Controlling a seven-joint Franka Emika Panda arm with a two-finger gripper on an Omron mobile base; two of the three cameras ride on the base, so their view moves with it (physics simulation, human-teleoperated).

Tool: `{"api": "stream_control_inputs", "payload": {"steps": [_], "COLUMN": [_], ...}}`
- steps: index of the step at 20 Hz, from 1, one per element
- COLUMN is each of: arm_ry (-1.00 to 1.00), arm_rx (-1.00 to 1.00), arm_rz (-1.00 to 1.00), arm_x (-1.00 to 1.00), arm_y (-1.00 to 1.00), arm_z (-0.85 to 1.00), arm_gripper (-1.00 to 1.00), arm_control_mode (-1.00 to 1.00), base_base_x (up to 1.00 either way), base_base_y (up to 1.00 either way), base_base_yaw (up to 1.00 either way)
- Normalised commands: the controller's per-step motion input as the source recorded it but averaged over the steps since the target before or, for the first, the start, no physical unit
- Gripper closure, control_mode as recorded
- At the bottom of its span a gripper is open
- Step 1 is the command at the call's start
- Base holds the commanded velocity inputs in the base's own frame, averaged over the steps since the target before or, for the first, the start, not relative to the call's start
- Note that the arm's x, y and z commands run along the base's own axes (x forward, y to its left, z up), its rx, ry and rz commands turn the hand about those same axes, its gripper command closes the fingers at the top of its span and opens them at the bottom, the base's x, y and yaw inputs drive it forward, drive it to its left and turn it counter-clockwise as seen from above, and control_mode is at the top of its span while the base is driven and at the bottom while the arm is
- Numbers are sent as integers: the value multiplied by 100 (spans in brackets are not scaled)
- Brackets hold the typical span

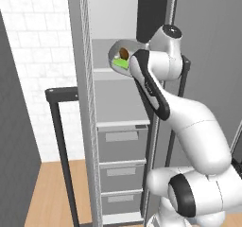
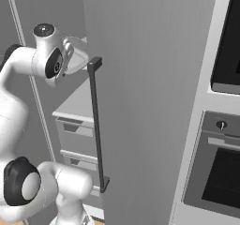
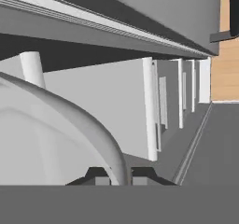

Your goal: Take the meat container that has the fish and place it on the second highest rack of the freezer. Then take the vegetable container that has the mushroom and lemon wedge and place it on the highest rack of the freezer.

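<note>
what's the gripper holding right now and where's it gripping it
The gripper is shut on the vegetable container, pinching its rim between the fingertips. The dish is tilted inside the freezer, with the mushroom and lemon wedge in it.

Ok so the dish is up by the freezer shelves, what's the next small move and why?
Probably ease the vegetable container further in over the upper shelf and level it before letting go. The fingers are shut on its rim, and it looks tilted, with the mushroom and lemon wedge inside.
</note>
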Motion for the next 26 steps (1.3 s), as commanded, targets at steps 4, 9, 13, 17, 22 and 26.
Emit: {"api": "stream_control_inputs", "payload": {"steps": [4, 9, 13, 17, 22, 26], "arm_ry": [12, 2, 0, 0, 0, -1], "arm_rx": [3, -4, -6, 0, 3, 5], "arm_rz": [-7, -9, -12, -9, -5, -3], "arm_x": [95, 98, 93, 73, 42, 41], "arm_y": [4, 34, 48, 35, 8, 0], "arm_z": [0, 0, 0, 0, 0, 0], "arm_gripper": [100, 100, 100, 100, 100, -100], "arm_control_mode": [-100, -100, -100, -100, -100, -100], "base_base_x": [0, 0, 0, 0, 0, 0], "base_base_y": [0, 0, 0, 0, 0, 0], "base_base_yaw": [0, 0, 0, 0, 0, 0]}}
